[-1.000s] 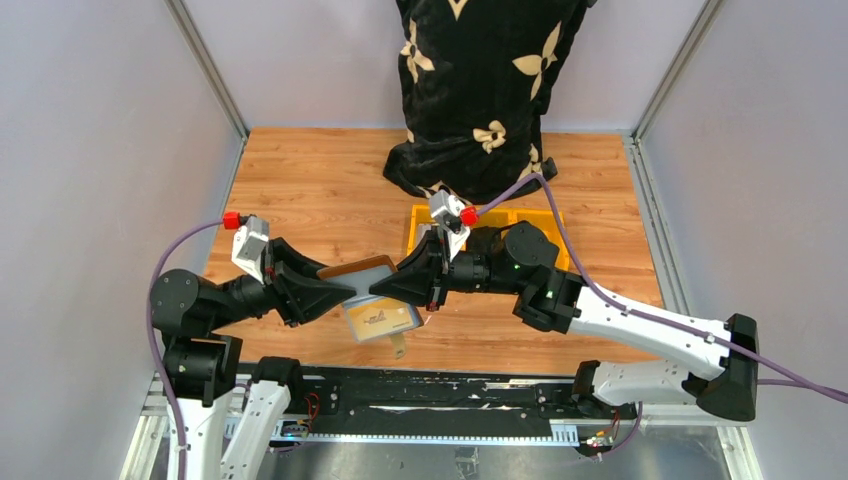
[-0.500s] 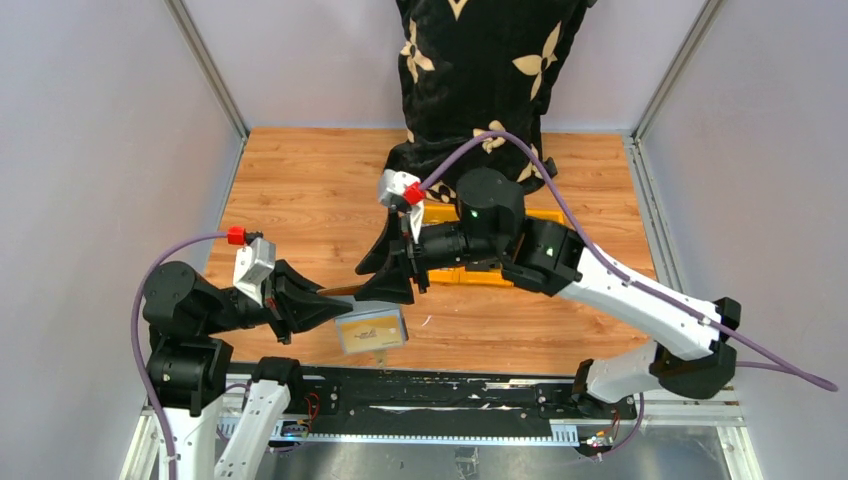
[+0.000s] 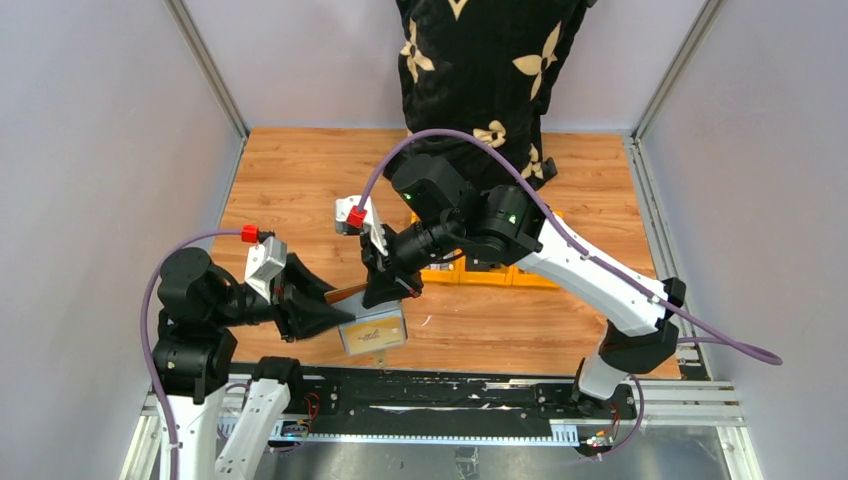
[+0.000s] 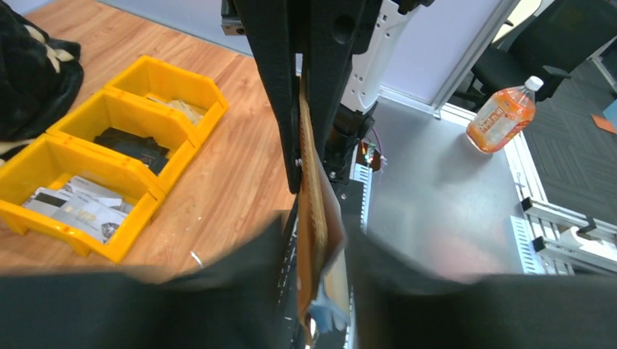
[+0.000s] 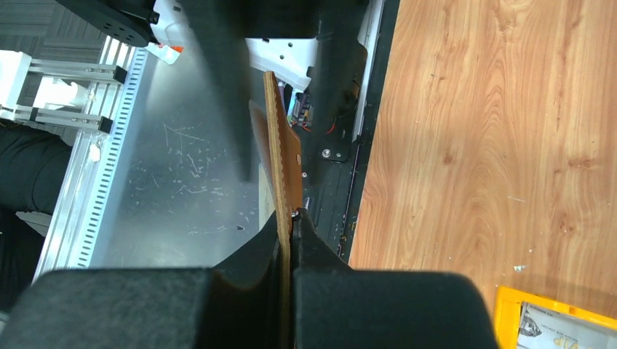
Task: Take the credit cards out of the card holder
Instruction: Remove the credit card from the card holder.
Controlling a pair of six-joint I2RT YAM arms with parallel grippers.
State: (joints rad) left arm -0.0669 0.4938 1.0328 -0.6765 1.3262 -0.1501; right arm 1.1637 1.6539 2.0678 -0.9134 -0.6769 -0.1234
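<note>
Only the right gripper pinches the card holder point(image 3: 372, 328), which looks lifted over the desk's point(image 3: 300, 190) near edge, left of middle. Risk: a pull could yank the brown leather out of the pinch, or the contents could slip out and drop off the near edge. Left gripper point(image 3: 338, 318) is partly open around the holder's left side; right gripper point(image 3: 386, 294) is clamped on a thin brown flap just behind it. Farther back, right of middle, grey credit cards point(image 4: 76, 211) lie in a yellow bin point(image 4: 142, 207).
</note>
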